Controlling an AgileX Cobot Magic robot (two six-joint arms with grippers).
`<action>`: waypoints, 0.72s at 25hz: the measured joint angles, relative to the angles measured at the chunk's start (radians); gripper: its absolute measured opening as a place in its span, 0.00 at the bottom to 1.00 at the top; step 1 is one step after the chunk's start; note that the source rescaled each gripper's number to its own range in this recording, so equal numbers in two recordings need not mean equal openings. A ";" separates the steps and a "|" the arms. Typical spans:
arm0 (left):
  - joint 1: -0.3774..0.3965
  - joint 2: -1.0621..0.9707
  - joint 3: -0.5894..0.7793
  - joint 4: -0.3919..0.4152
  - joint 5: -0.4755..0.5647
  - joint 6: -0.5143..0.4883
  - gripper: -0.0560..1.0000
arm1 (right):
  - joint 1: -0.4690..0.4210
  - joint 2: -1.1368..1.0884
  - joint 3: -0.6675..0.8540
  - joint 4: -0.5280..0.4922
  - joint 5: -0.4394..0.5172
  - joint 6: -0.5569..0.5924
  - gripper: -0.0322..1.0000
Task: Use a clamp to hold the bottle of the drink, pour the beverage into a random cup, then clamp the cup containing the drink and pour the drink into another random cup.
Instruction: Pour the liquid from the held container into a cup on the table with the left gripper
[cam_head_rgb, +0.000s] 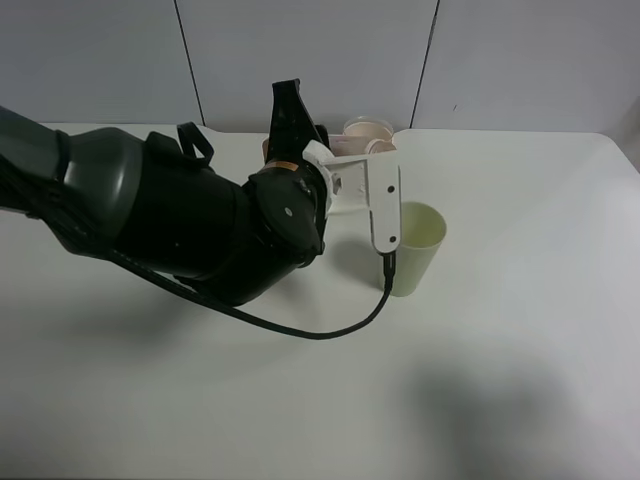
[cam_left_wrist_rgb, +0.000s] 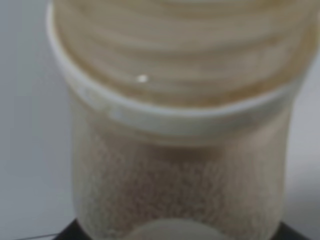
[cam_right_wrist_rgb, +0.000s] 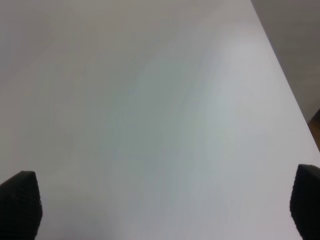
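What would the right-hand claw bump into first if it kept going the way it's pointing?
Most likely the bare white table. The right gripper stands open, and its wrist view shows nothing else ahead, though how far off the surface lies is unclear.

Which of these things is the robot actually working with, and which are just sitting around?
In the job:
- left hand, shut on the bottle of brown beverage
- yellow-green tumbler, standing upright

Just there:
- right hand, open above the table
- black cable
- pale round thing behind the arm, too hidden to name
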 joint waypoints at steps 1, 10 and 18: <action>0.000 0.001 0.000 0.000 0.007 0.001 0.06 | 0.000 0.000 0.000 0.000 0.000 0.000 1.00; -0.004 0.070 -0.097 -0.068 0.018 0.111 0.06 | 0.000 0.000 0.000 0.000 0.000 0.000 1.00; -0.004 0.092 -0.140 -0.065 0.032 0.149 0.06 | 0.000 0.000 0.000 -0.001 0.000 0.001 1.00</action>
